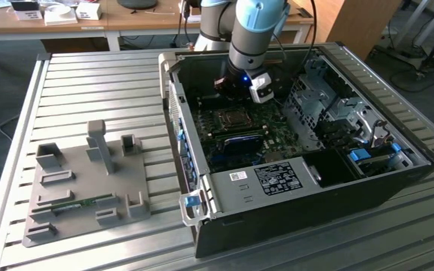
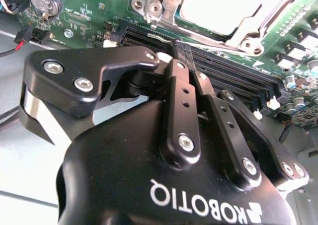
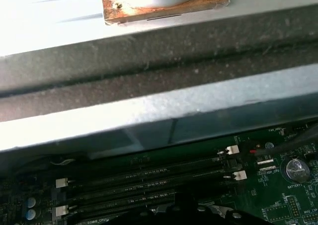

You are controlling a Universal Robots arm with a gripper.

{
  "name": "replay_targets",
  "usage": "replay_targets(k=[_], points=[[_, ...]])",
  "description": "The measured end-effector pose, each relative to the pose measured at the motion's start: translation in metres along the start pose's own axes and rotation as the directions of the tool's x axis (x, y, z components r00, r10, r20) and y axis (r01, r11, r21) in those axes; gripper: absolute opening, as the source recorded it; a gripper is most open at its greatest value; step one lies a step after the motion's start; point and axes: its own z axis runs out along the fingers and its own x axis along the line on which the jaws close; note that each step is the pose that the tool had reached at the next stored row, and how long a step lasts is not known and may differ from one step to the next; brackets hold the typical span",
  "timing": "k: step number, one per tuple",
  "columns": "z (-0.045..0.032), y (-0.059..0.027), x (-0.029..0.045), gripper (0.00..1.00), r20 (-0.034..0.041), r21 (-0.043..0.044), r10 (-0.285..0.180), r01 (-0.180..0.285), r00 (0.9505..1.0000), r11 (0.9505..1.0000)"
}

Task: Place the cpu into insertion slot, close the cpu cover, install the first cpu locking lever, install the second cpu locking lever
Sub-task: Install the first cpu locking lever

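Shows, in the exterior view, the arm reaching down into the open computer case (image 1: 300,186) lying on the slatted metal worktop (image 1: 89,73), with a grey fixture tray (image 1: 89,186) well apart toward the exterior view's left. Places the gripper (image 1: 228,89) low inside the case, over the green motherboard (image 1: 266,135) and near the insertion slot (image 1: 232,118), just behind it as the exterior view looks, without contact. Gives, in the second wrist view, the gripper (image 2: 180,53) clenched, its black fingers (image 2: 181,101) drawn together at the tips and hovering over the long black memory slots (image 2: 238,73). Sets the cpu (image 2: 218,4) just beyond those slots: a pale, brightly lit square seated in the insertion slot and framed by the window of the silvery cpu cover (image 2: 233,31), lying flat around it. Leaves the latching of the cover undecided from these angles. Adds, in the first wrist view, the memory slots (image 3: 149,178) beneath a grey case wall (image 3: 159,111) and a coin cell (image 3: 294,169) on the board; same coin cell (image 2: 44,0) in the second wrist view.
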Motion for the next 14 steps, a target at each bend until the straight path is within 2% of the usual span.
replay_targets(k=[5, 14], points=[[0.0000, 0.0010, 0.0002, 0.11, 0.0012, 0.0002, 0.004, -0.004, 1.0000, 1.0000], [0.0001, 0.0013, 0.0002, 0.11, 0.0095, 0.0013, 0.033, -0.033, 0.9994, 0.9995]])
